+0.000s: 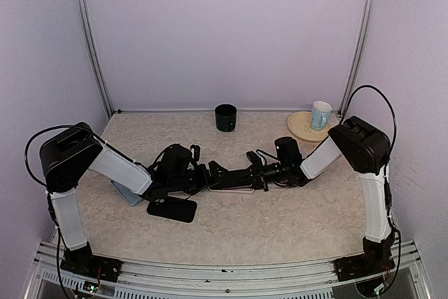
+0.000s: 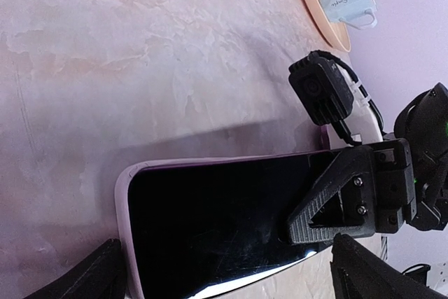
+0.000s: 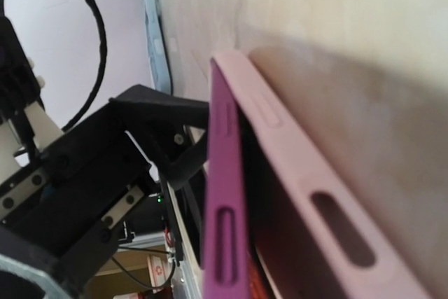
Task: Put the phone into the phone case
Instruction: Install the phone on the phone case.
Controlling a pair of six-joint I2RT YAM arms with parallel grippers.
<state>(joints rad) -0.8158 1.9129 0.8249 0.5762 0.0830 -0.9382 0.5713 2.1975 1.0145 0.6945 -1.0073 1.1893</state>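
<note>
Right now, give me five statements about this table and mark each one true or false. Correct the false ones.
1. The left pincer is open. True.
2. The mug stands on the bare table. False: it stands on the plate.
3. A pink case rims the end of the phone. True.
4. The right pincer is wide open. False: it is shut, with a finger over the phone's screen.
5. The dark cup stands at the back of the table, apart from the plate. True.
</note>
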